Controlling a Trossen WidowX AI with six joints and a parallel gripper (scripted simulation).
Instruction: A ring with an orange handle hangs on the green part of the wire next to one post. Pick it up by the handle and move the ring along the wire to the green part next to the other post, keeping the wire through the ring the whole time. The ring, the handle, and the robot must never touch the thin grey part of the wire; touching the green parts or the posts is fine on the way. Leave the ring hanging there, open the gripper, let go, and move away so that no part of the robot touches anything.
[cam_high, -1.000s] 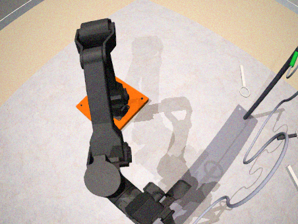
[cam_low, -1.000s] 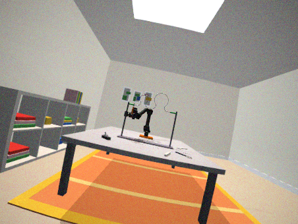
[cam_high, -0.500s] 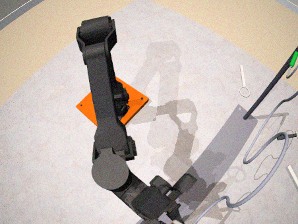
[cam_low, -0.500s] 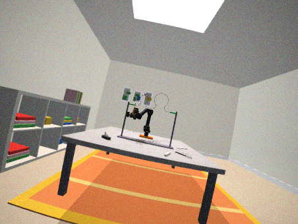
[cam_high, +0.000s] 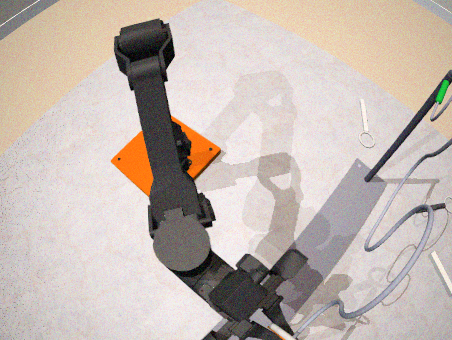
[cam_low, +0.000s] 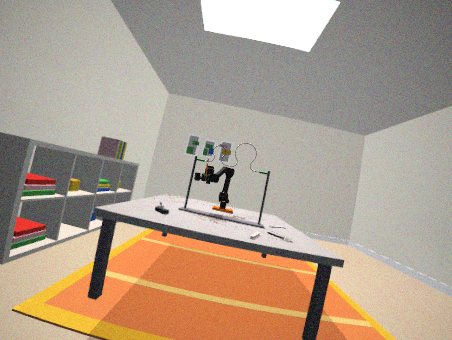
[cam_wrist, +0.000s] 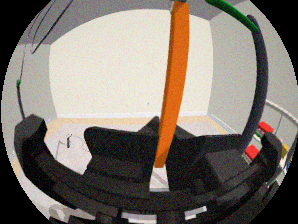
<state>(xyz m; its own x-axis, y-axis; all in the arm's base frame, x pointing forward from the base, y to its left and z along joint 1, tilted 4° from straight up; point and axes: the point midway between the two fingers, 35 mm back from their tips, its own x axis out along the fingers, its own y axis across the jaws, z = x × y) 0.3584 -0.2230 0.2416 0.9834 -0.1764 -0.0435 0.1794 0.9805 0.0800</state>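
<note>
- My gripper pinches the slim, flat-sided orange handle, upright beside one dark, round post.
- I can't make out the ring's exact place on the wire.
- A pale, faintly mottled tabletop stands over an orange, yellow-edged rug.
- Grey cubbies line a plain, light wall.
</note>
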